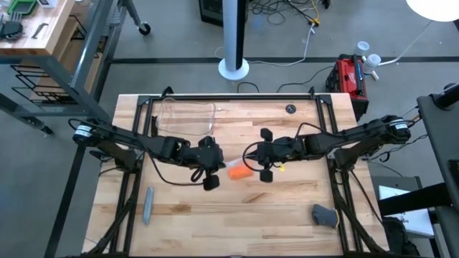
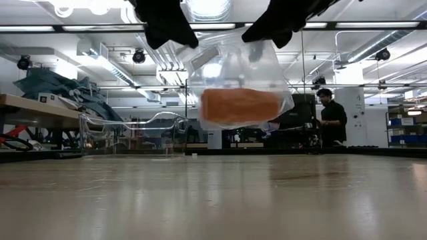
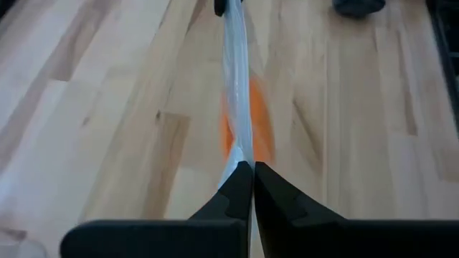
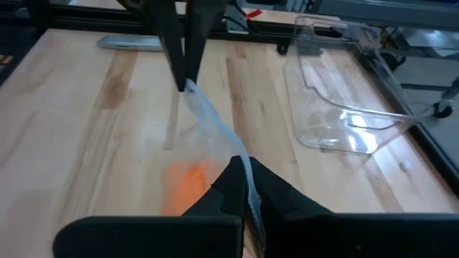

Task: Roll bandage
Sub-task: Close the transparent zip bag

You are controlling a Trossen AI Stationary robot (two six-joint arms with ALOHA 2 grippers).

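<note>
The bandage (image 2: 240, 105) is a stubby orange roll inside a clear plastic wrap (image 2: 230, 63). The wrap hangs between my two grippers over the middle of the table, with the roll clear of the tabletop. My left gripper (image 1: 221, 168) is shut on one end of the wrap's top edge. My right gripper (image 1: 248, 166) faces it and is shut on the other end. From above, the bandage (image 1: 239, 172) shows between the two grippers. The roll appears as an orange blur under the wrap in both wrist views (image 3: 257, 122) (image 4: 188, 183). My left gripper pinches the wrap's upper edge (image 3: 242, 152) between its two shut fingers, slanting down from the table's left. The film runs on from there to the other gripper. The pouch with the roll hangs below it, lifted clear. My right gripper pinches the opposite end of the wrap's upper edge (image 4: 246, 166) between its two shut fingers, slanting down from the table's right. The film stretches from there across to the left gripper (image 4: 183, 77), and the roll hangs below in the wrap.
A clear plastic container (image 1: 188, 115) stands at the far left of the table. A grey bar (image 1: 148, 204) lies near the front left and a grey lump (image 1: 324, 213) at the front right. A small black disc (image 1: 290, 109) sits at the back. A person (image 2: 331, 117) stands in the room beyond.
</note>
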